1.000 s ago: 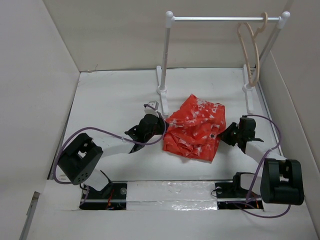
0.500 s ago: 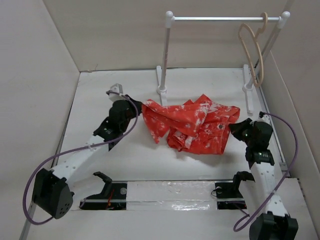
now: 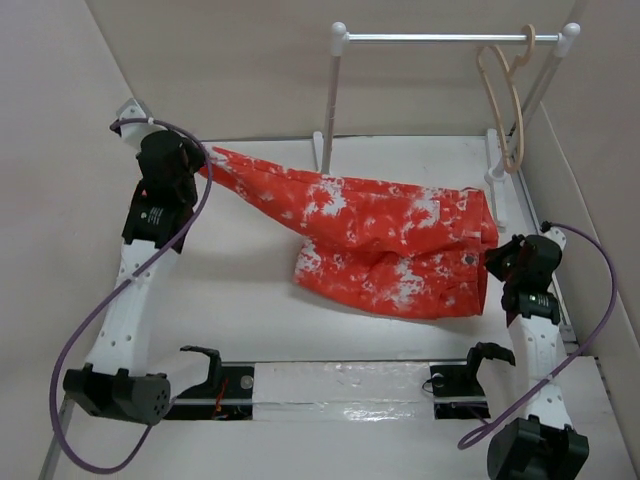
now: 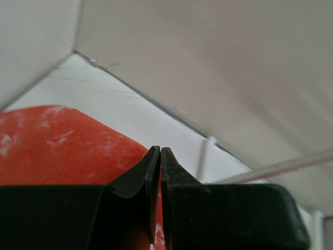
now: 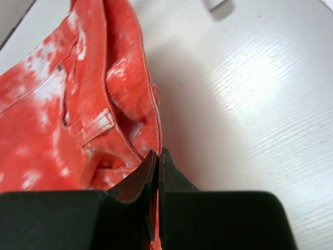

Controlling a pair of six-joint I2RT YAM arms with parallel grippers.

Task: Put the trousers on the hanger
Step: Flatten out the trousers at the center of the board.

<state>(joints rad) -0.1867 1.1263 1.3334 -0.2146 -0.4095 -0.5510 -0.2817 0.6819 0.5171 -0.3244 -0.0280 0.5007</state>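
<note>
The red-orange trousers (image 3: 385,240) with white blotches are stretched across the table from far left to right. My left gripper (image 3: 203,165) is shut on the leg end at the far left, near the back wall; the cloth shows between its fingers in the left wrist view (image 4: 67,146). My right gripper (image 3: 493,260) is shut on the waistband at the right; the hem runs into the closed fingers in the right wrist view (image 5: 125,104). The pale beige hanger (image 3: 503,95) hangs by its hook from the right end of the rack bar, apart from both grippers.
The rack has two white posts (image 3: 332,100) and a metal bar (image 3: 440,38) along the back. Its right post (image 3: 545,90) and foot (image 3: 497,175) stand just behind the waistband. White walls close in the left, back and right sides.
Both arms have moved apart. The left gripper pulled the leg end far left and back; the right one moved slightly right. The trousers went from a crumpled heap to stretched out.
</note>
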